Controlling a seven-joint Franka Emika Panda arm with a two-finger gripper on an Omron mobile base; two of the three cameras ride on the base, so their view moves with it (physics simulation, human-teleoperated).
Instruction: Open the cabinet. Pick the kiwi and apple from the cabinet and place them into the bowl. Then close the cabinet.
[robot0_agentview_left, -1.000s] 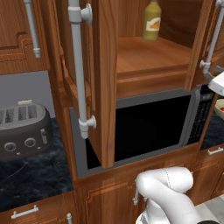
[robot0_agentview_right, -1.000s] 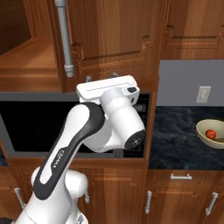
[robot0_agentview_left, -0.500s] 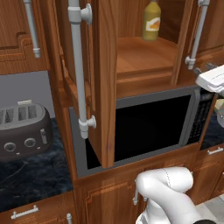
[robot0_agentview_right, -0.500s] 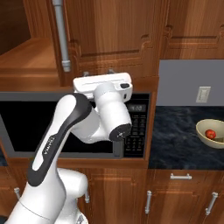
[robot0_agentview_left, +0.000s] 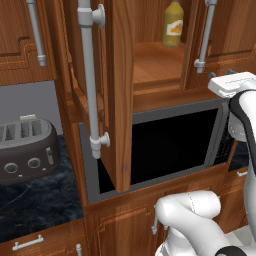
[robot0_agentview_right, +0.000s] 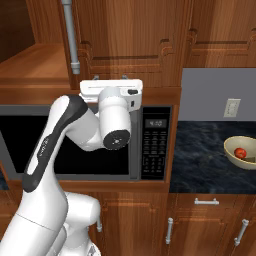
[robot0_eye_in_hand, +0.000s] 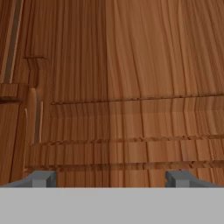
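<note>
The cabinet (robot0_agentview_left: 155, 65) has its left door (robot0_agentview_left: 120, 100) swung wide open, while its right door (robot0_agentview_right: 130, 40) stands partly closed. My gripper (robot0_agentview_right: 110, 77) is open and empty, facing the lower panel of the right door (robot0_eye_in_hand: 131, 87) at close range. Both fingertips (robot0_eye_in_hand: 43, 178) rise at the bottom of the hand view. The white hand (robot0_agentview_left: 232, 82) sits just below the right door's handle (robot0_agentview_left: 205, 35). On the counter at the right, the cream bowl (robot0_agentview_right: 230, 147) holds the red apple (robot0_agentview_right: 240, 152). The kiwi is partly in view beside it.
A tall yellow bottle (robot0_agentview_left: 173, 25) stands on the cabinet shelf. Directly under the cabinet is a black microwave (robot0_agentview_left: 170, 145). A dark toaster (robot0_agentview_left: 25, 147) sits on the left counter. The dark stone counter (robot0_agentview_right: 200, 155) stretches right toward the bowl.
The hand has moved left along the cabinet front. The right door has swung further toward shut with it. The jaws stayed wide.
</note>
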